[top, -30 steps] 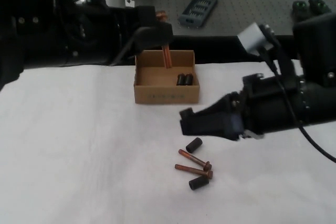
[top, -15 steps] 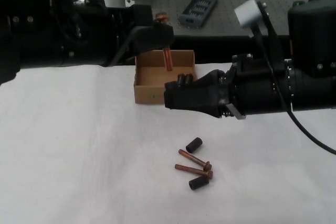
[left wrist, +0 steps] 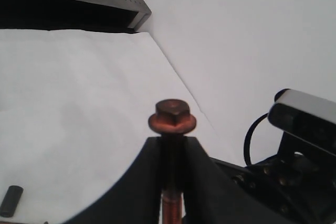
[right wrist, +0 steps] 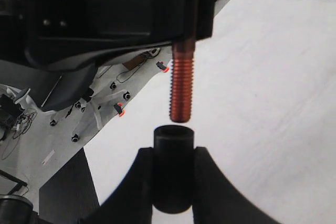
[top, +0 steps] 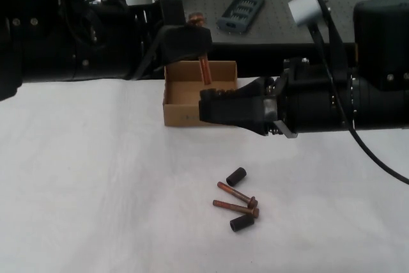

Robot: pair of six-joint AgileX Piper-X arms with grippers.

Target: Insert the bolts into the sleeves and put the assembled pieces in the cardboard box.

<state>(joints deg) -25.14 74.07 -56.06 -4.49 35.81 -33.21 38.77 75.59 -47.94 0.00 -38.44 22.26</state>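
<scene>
Desk: white-covered; spare bolts and spare sleeves lay near centre.
Cardboard box: far centre.
Right gripper: clamped around a sleeve, by the box.
Left gripper: pinched a bolt under its head.
Bolt: tip just above the sleeve mouth, apart; probably needed centring, then a straight push.

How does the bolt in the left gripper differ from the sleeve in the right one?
The bolt is copper-coloured and threaded; the sleeve is black and smooth. The bolt is clamped in the left gripper, the sleeve in the right gripper. Both are lined up end to end, not yet touching.
</scene>
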